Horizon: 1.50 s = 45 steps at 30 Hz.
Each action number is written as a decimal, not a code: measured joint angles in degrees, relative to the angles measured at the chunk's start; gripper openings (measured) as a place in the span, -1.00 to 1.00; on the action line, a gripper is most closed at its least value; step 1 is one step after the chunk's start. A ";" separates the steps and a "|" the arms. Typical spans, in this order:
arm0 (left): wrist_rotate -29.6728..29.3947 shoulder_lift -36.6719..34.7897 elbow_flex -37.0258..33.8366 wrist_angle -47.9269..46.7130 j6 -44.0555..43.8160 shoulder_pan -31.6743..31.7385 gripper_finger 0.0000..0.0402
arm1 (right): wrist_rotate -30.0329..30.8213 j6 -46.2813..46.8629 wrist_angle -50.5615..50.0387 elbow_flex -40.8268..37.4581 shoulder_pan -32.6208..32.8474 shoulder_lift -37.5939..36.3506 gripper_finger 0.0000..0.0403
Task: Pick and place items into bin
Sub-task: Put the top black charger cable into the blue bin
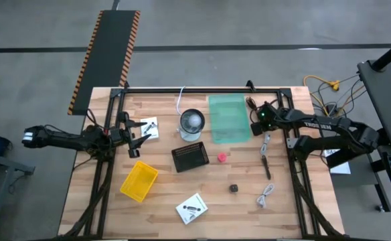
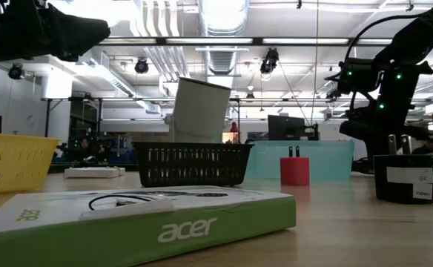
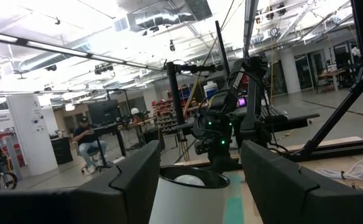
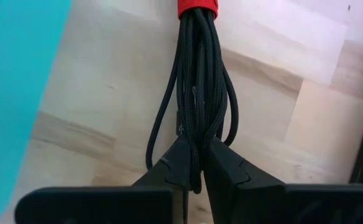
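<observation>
My right gripper (image 1: 256, 126) stands just right of the teal bin (image 1: 229, 119), pointing steeply down, shut on the black cable with the red band (image 4: 197, 74). My left gripper (image 1: 140, 138) waits open at the table's left; the white lamp (image 1: 191, 124) sits farther right of it, untouched. A red cube (image 1: 221, 157), a black plug-in charger, a black pen (image 1: 267, 167) and a white coiled cable (image 1: 266, 194) lie loose on the wood. One white packet (image 1: 148, 127) lies by the left gripper, another (image 1: 192, 209) at the near edge. My right gripper pinches the looped end of the black cable bundle (image 4: 194, 163) between its two fingers, coming from above at a steep slant and in line with the bundle. The strands run away from the fingers to the red band (image 4: 197, 7). Whether the cable is clear of the table I cannot tell.
A black mesh basket (image 1: 189, 157) sits mid-table and a yellow basket (image 1: 139, 181) at the near left. A black frame rail (image 1: 195, 89) runs along the far edge. Loose wires (image 1: 329, 87) lie off the table's far right corner.
</observation>
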 joint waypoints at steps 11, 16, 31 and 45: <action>-0.01 0.19 0.00 -0.02 0.00 0.00 0.04 | 0.22 -1.32 -4.36 7.12 0.00 -0.13 -0.90; -0.01 0.28 0.00 -0.02 -0.01 0.01 0.04 | 0.30 -1.76 -9.87 11.71 0.00 -0.17 -0.90; -0.02 0.28 0.00 -0.02 0.00 0.00 0.04 | 1.97 -5.93 -5.95 18.78 2.40 -0.20 -0.90; -0.01 0.36 0.00 0.75 -0.19 0.01 0.04 | -0.19 -10.18 6.37 19.81 10.27 -0.20 -0.90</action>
